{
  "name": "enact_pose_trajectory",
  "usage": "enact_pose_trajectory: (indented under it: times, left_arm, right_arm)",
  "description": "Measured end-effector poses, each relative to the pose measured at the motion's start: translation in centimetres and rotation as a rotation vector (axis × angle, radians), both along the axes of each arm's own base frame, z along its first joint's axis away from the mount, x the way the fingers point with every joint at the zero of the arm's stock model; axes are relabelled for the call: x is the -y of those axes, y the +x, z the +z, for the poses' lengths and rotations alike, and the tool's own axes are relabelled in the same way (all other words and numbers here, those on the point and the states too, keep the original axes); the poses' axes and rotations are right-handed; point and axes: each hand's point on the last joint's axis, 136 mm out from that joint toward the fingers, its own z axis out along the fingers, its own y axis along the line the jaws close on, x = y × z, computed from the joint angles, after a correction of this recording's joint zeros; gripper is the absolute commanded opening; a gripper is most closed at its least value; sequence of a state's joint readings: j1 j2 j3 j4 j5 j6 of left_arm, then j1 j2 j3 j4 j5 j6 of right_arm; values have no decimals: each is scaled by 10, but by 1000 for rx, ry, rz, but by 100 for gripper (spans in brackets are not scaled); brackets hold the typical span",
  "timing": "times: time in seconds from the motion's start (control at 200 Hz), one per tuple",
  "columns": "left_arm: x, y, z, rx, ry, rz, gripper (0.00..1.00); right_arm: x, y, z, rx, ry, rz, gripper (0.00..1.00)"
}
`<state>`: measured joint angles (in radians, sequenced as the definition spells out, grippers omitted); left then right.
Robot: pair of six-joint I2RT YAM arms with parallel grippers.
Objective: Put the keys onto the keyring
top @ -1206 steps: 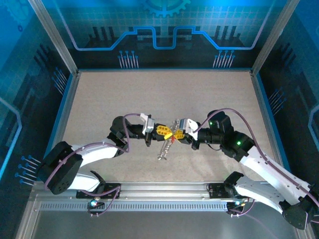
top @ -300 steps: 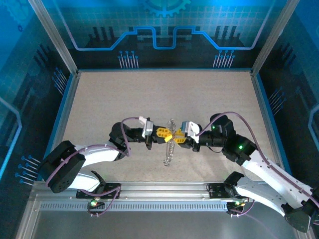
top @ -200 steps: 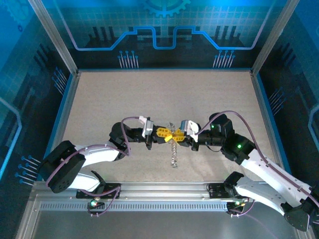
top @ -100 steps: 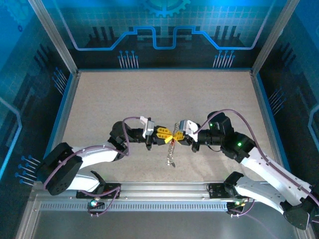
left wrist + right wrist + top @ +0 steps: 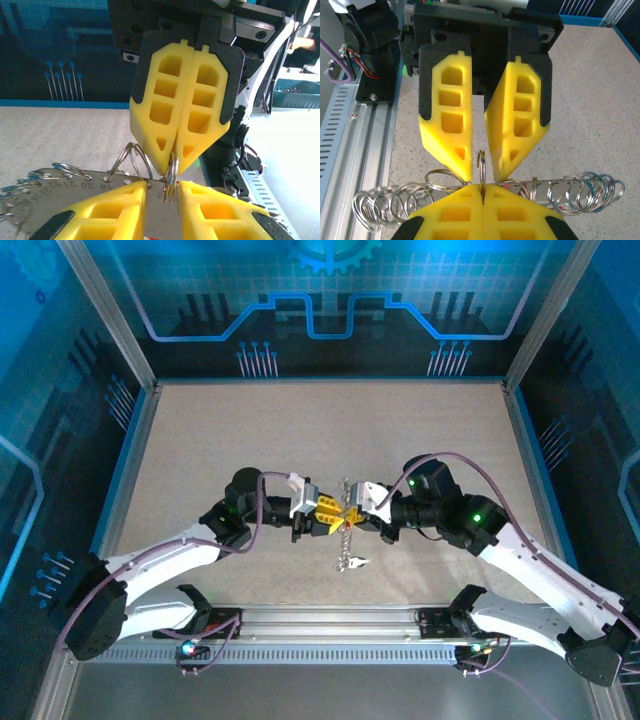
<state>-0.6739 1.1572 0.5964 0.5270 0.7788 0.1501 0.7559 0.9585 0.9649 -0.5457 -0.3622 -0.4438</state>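
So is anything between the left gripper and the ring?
Nothing visible. The ring, pinched by the shut right gripper, stands in the gap between the left gripper's parted fingers.

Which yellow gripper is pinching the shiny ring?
The right gripper: its fingers are squeezed shut on the silver ring. The left gripper facing it has its fingers apart, with a gap between them.

Speckled beige table point(image 5: 200, 460) is bare
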Motion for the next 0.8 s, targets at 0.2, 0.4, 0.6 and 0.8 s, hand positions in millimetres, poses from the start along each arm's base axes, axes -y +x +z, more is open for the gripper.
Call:
enact_pose_trajectory:
  times: [0.2, 0.4, 0.6, 0.8]
  left_arm:
    - [-3, -4, -8, -7, 64, -8, 17]
    - [-4, -6, -12, -7, 110, -17, 11]
    - [-6, -7, -13, -2, 143, -26, 15]
    - [-7, -9, -15, -5, 161, -31, 13]
  right_arm:
    - [-3, -3, -9, -3, -47, 16, 0]
    - [-4, -3, -12, 9, -85, 19, 0]
    - [-6, -4, -12, 28, -118, 31, 0]
    - [-8, -4, -16, 42, -138, 37, 0]
